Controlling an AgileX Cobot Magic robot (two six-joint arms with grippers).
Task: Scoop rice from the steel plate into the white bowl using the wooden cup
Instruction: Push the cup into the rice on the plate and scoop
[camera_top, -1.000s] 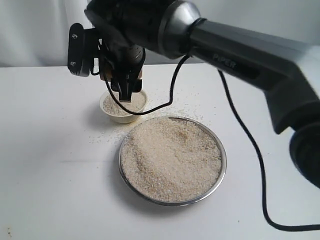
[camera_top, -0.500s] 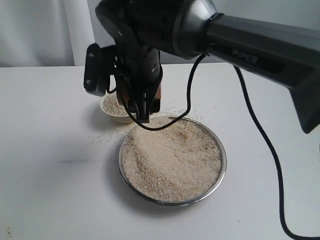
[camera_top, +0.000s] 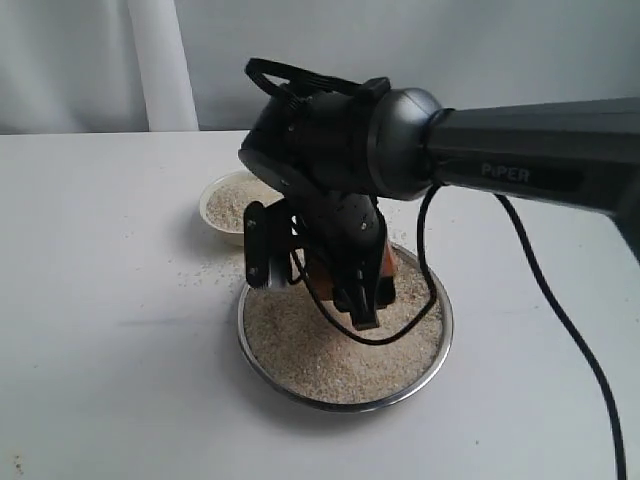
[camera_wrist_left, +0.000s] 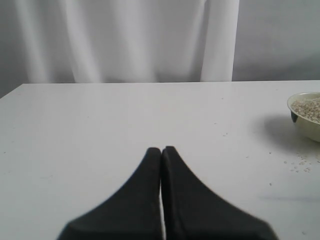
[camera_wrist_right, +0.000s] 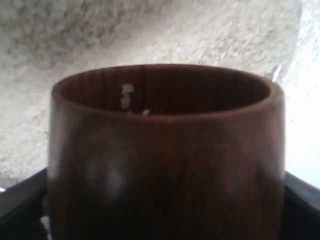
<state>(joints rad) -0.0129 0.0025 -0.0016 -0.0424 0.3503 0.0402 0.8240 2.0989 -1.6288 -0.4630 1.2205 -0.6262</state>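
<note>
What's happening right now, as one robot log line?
right claw: gripping wooden cup over steel plate | rice: in plate, some in white bowl | left claw: shut

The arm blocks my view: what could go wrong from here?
The plate is full nearly to its rim, so pushing the cup in may shove rice over the edge. The cable hangs low over the rice and could drag some out. Grains lie scattered on the table by the bowl; the carry may spill more.
</note>
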